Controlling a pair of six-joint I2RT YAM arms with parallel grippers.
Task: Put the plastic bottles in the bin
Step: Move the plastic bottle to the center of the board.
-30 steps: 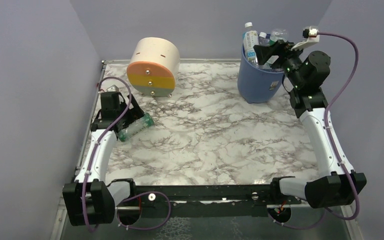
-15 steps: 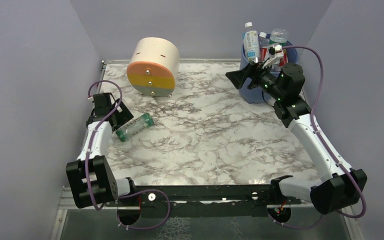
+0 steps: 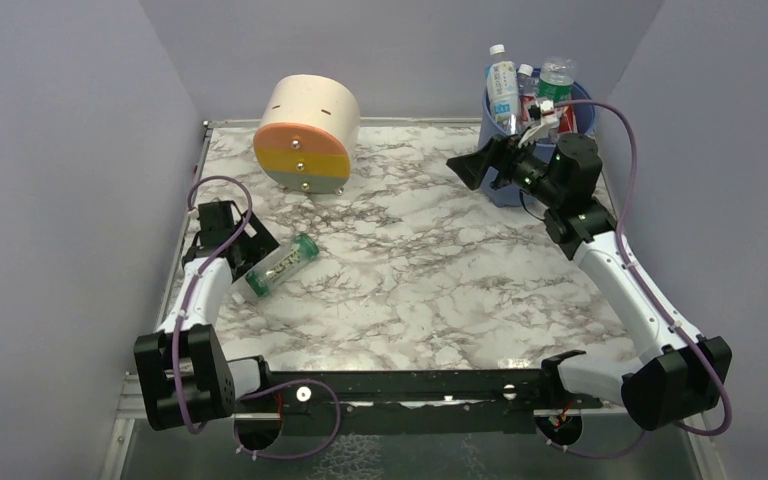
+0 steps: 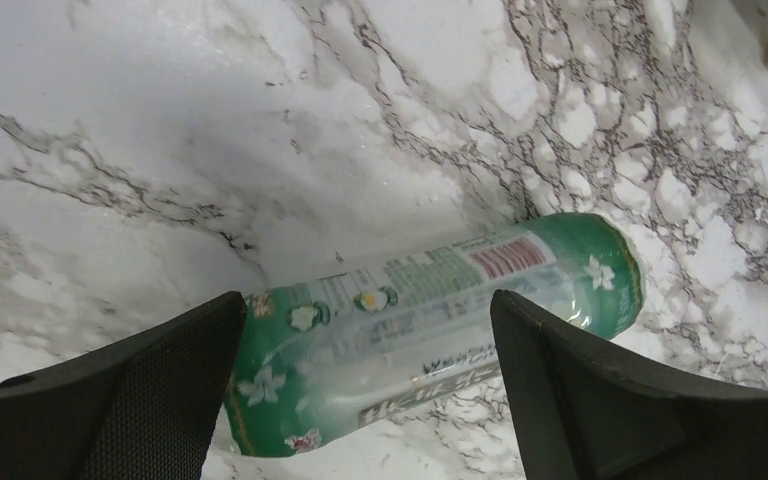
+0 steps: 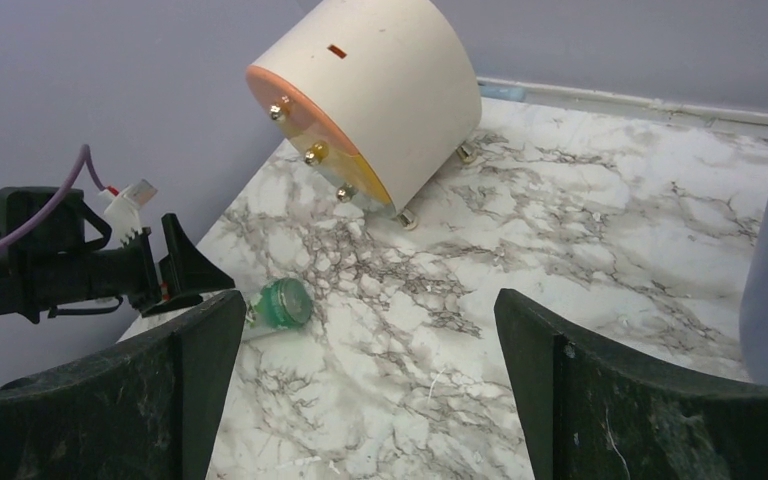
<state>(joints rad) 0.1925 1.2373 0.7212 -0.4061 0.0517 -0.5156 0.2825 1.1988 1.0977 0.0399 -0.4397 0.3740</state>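
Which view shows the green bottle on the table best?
Left wrist: the bottle fills the frame, label visible. Top shows it small by the left gripper; right wrist shows only its end.

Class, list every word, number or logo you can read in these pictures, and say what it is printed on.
No text can be read for certain.
Green bottle: printed label with a red block, blurred beyond reading.
Bottles in the bin: labels too small to read.
Cream cylinder: only a small red mark, no letters.
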